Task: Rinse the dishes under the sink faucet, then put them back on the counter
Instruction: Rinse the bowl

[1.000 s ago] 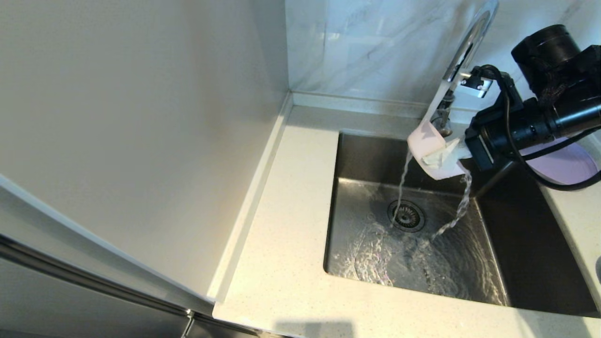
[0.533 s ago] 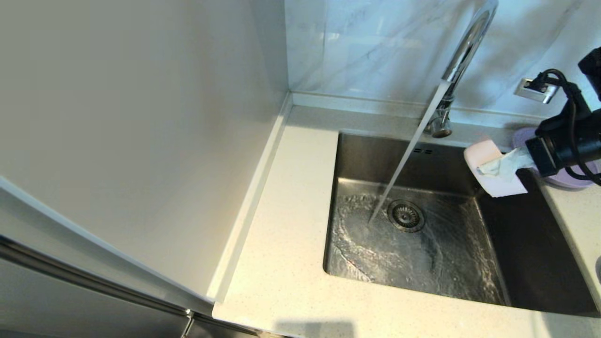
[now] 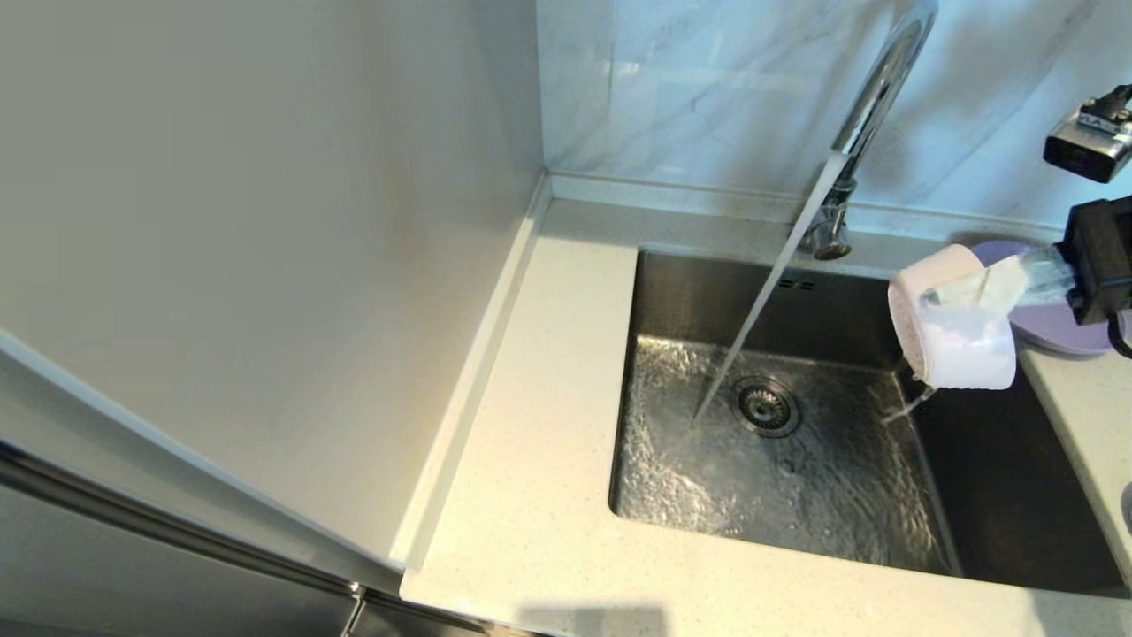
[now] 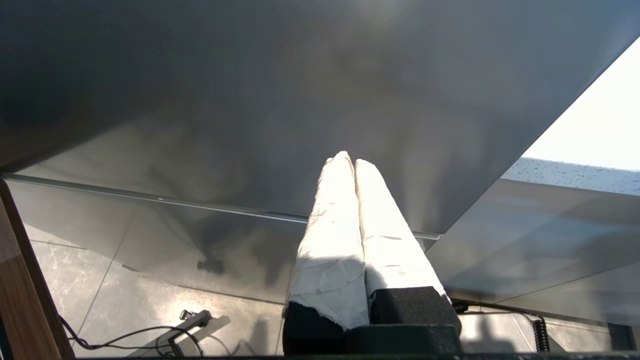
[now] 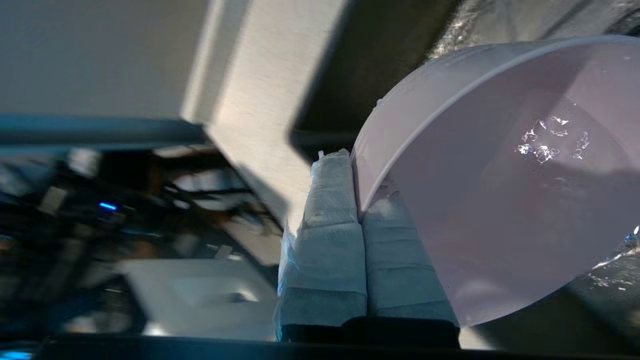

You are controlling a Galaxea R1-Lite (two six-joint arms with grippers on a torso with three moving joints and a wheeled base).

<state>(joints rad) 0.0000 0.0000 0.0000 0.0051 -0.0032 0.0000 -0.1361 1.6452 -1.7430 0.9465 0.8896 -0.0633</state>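
The right gripper [image 3: 990,287] is clamped on the rim of the small pale pink bowl [image 3: 955,332], one wrapped finger inside and one outside the wall. It holds the bowl tipped on its side above the right edge of the sink [image 3: 778,460], to the right of the faucet [image 3: 871,97], with a thin trickle running from the bowl's lower edge down into the sink. In the right wrist view the fingers [image 5: 327,235] pinch the bowl's rim [image 5: 480,190], and drops of water cling to the inside of the bowl.

Water streams from the faucet in a slanted line and lands just left of the drain [image 3: 765,405], rippling across the sink floor.

The lavender plate [image 3: 1044,314] lies on the counter [image 3: 539,442] at the sink's back right corner, right behind the bowl and partly hidden by the right gripper.

The left gripper [image 4: 352,165] hangs away from the sink, its two wrapped fingers pressed together and holding nothing, with a grey panel in front of it.
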